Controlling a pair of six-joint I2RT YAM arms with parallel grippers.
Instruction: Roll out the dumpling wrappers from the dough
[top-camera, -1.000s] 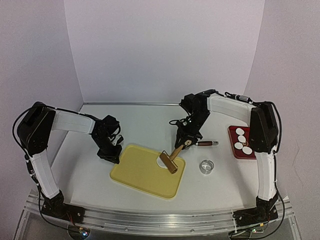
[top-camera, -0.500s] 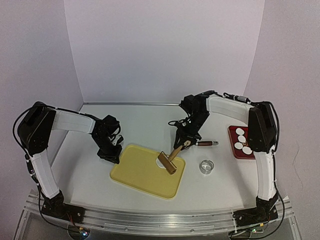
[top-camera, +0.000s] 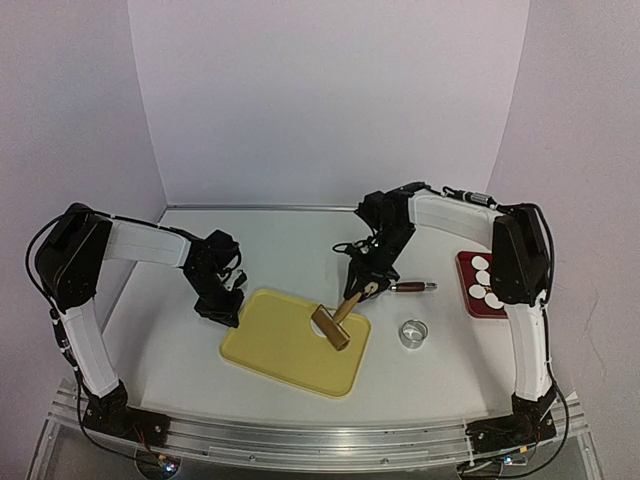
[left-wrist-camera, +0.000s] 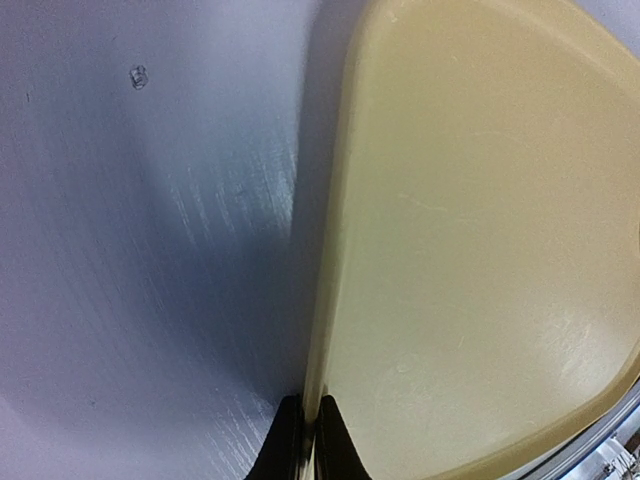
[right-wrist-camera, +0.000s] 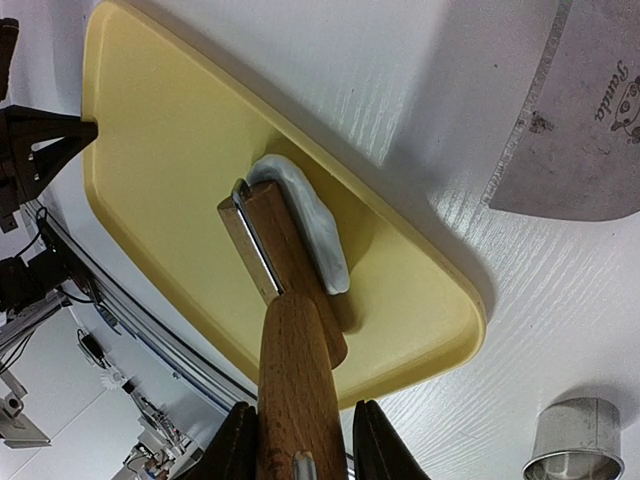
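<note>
A yellow tray (top-camera: 285, 345) lies in front of the arms. A white dough patch (right-wrist-camera: 310, 225) lies on it, half under the wooden roller (top-camera: 332, 325). My right gripper (top-camera: 366, 284) is shut on the roller's wooden handle (right-wrist-camera: 296, 380), and the roller head (right-wrist-camera: 270, 240) presses on the dough. My left gripper (top-camera: 222, 310) is shut on the tray's left rim (left-wrist-camera: 325, 300), with its fingers (left-wrist-camera: 285, 445) pinching the edge. Several dumpling wrappers (top-camera: 484, 279), small white discs, lie on a red plate (top-camera: 468, 298) at the right.
A metal ring cutter (top-camera: 412, 333) stands right of the tray and shows in the right wrist view (right-wrist-camera: 575, 440). A scraper with a brown handle (top-camera: 412, 287) lies behind it, its metal blade (right-wrist-camera: 585, 120) flat on the white table.
The roller head has moved a little left across the tray and onto the dough, covering most of it. The left arm has not moved.
</note>
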